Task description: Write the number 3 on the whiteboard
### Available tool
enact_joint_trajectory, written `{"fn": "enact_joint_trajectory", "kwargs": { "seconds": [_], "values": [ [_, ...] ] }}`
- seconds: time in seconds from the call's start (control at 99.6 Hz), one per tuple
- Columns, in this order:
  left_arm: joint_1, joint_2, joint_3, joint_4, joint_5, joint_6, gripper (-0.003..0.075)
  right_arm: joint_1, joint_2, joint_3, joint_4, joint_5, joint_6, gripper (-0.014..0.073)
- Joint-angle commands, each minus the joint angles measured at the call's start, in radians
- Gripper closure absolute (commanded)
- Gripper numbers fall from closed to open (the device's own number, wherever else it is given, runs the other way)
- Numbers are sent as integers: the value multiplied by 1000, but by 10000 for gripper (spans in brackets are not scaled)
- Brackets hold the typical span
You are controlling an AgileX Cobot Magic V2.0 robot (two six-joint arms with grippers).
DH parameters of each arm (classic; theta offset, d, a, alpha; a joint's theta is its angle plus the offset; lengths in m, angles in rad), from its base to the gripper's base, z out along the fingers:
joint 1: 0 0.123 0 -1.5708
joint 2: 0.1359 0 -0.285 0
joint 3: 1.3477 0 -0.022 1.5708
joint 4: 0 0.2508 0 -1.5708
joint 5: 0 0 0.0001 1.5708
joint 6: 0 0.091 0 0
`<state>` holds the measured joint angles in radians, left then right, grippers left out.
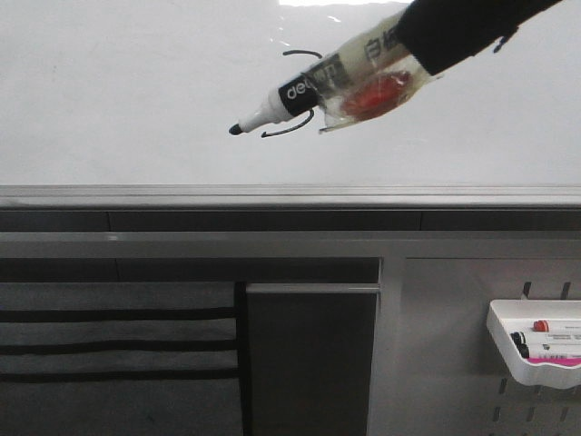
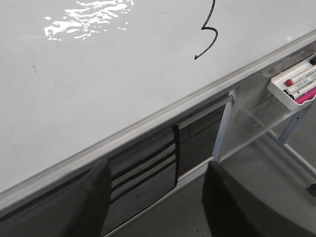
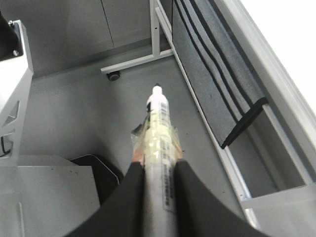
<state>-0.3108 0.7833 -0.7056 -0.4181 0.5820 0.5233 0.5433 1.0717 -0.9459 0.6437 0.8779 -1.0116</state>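
Right end effector (image 3: 159, 170): pressed together on marker (image 1: 300, 89), barrel wrapped in clear tape; enters front view from upper right, tip pointing lower left.
Marker tip: left of centre in upper half of front view, over the board; clear of the surface.
Left end effector (image 2: 155, 197): spread, nothing between its fingers (image 2: 96, 197); dark shapes at the bottom of left wrist view, well apart from the writing.
The number 3 (image 2: 209, 33): thin black stroke, upper right of left wrist view, tail hooking left at its base; in front view only top arc and bottom hook visible around the marker.
The whiteboard (image 1: 118, 91): glossy white, upper half of front view; glare patch upper left in left wrist view.
Progress, judged: numeral appears complete; marker already withdrawn from the surface.
Rail (image 1: 290, 195): grey metal, full width under the board, the nearest hard edge below the tip.
White tray (image 1: 536, 350): lower right of front view, on perforated panel, holding pens; well clear of the marker.
Open room: blank board left of and above the tip.
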Motion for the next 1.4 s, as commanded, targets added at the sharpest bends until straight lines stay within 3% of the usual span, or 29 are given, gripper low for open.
{"fn": "enact_joint_trajectory", "kwargs": {
  "seconds": [0.0, 0.131, 0.281, 0.402, 0.552, 0.813, 1.115, 1.386],
  "values": [
    [4, 0, -28, -27, -61, -7, 333, 1, -21, -25, 36, -39, -80, 576],
    [4, 0, -28, -42, -63, -7, 333, 1, -21, -25, 36, -48, -189, 576],
    [2, 11, -26, -79, -63, 9, 333, 1, -21, -25, 36, -97, -221, 577],
    [-26, 56, -44, -118, -20, 143, 333, 1, -21, -25, 36, -157, -279, 576],
    [-114, 140, -132, -144, 74, 333, 333, 3, -14, -28, 36, -189, -331, 576],
    [-290, 325, -301, -141, 128, 474, 333, 3, -10, -28, 58, -192, -376, 576],
    [-406, 521, -451, -65, 217, 499, 333, 3, -10, -28, 59, -180, -399, 576],
    [-420, 587, -515, -69, 222, 507, 333, 3, -10, -28, 59, -176, -399, 576]
  ]
}}
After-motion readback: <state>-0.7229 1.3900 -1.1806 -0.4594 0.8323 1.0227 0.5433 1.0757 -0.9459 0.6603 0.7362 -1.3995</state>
